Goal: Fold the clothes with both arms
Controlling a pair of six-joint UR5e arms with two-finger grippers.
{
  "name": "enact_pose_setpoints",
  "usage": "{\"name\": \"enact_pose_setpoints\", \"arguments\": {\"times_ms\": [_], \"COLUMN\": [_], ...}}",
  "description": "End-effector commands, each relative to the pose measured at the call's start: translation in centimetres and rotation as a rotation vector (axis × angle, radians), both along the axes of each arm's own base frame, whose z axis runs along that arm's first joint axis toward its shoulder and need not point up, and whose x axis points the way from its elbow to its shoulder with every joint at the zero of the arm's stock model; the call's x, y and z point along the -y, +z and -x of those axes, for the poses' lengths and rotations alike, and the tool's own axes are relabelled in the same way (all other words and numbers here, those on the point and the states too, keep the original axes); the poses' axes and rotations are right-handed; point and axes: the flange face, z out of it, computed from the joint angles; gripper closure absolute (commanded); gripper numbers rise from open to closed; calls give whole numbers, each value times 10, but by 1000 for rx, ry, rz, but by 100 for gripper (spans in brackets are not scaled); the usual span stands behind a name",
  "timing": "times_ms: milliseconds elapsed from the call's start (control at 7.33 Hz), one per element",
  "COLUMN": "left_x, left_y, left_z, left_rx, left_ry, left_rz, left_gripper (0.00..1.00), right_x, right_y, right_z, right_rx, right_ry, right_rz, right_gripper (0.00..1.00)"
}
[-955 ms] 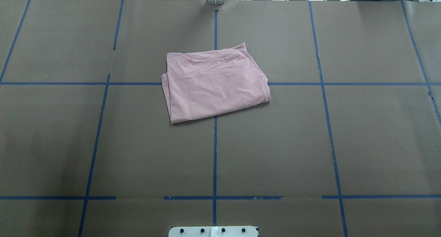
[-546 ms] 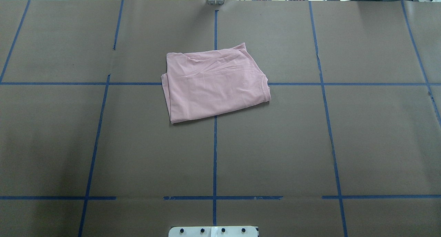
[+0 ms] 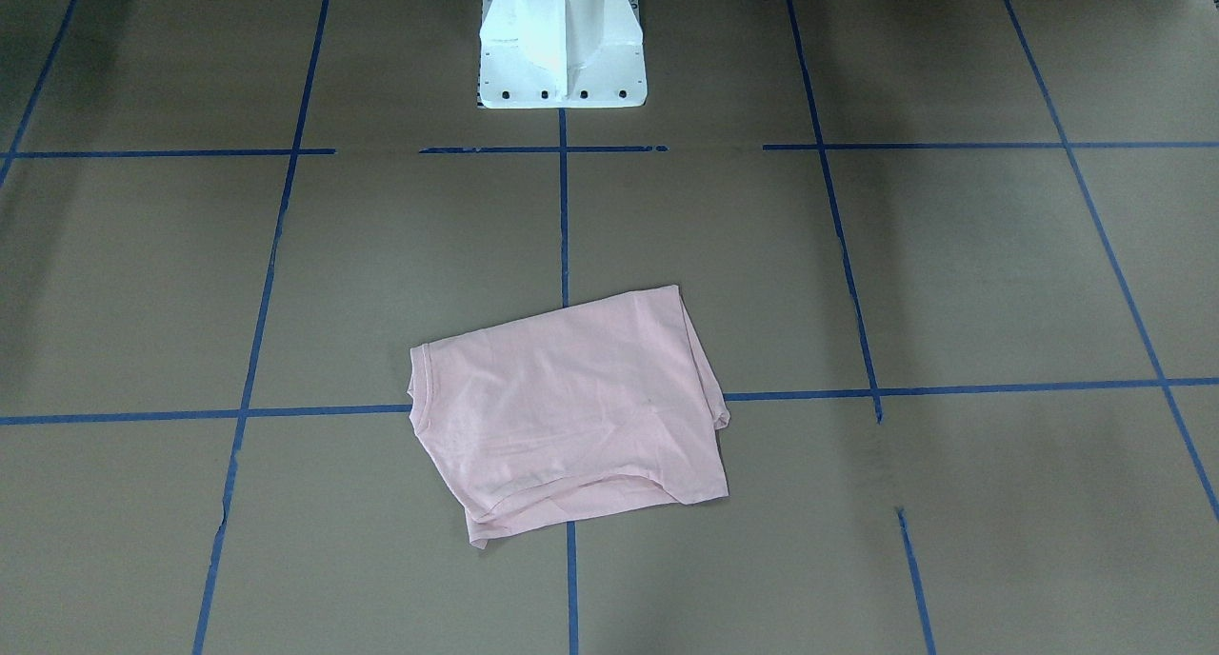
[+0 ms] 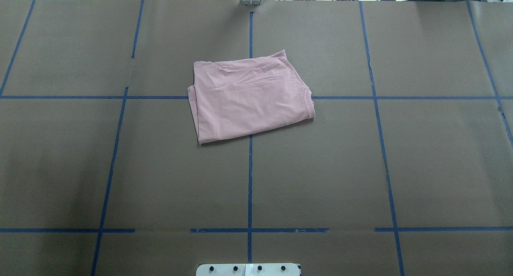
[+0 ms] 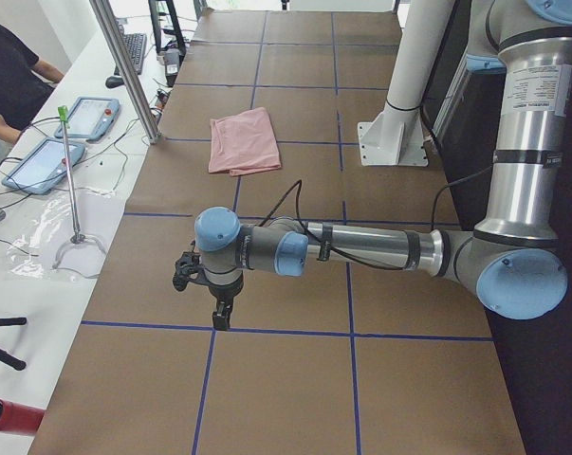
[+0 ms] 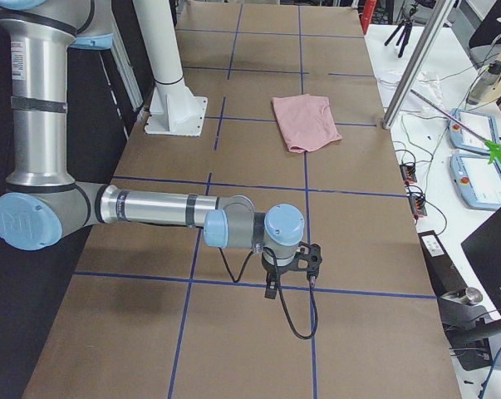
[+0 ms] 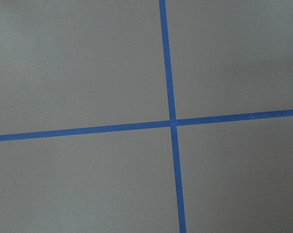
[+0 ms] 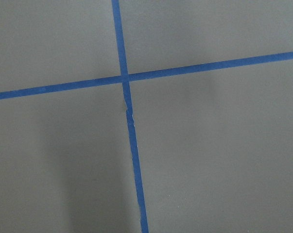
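The clothes are one pale pink T-shirt (image 4: 248, 97), folded into a rough rectangle and lying flat at the far middle of the brown table; it also shows as the shirt (image 3: 571, 412), (image 5: 243, 140), (image 6: 304, 120). Both arms are off to the table's ends, well clear of it. The left gripper (image 5: 217, 308) hangs low over a blue tape line, seen only in the exterior left view. The right gripper (image 6: 290, 283) hangs the same way at the other end, seen only in the exterior right view. Both are wide open. Both wrist views hold only tape crossings.
The white pedestal base (image 3: 562, 74) stands at the robot's edge of the table. Blue tape lines (image 4: 249, 179) grid the brown cover. Beyond the far edge is a white bench with tablets (image 5: 48, 161), cables, a metal post (image 5: 124, 66) and a seated person (image 5: 10, 76).
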Motion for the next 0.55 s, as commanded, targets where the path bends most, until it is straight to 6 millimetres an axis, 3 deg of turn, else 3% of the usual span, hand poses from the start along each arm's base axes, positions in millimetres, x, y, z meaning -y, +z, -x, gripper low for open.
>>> {"name": "enact_pose_setpoints", "arguments": {"times_ms": [0,409], "left_x": [0,1], "left_y": [0,-1], "left_z": [0,0], "left_rx": [0,0], "left_ry": [1,0], "left_rz": [-1,-1], "left_gripper": [0,0], "right_x": [1,3], "right_y": [-1,-4], "right_z": [0,0], "right_rx": [0,0], "right_ry": [-3,-5], "right_rz": [-5,-13], "right_gripper": [0,0]}}
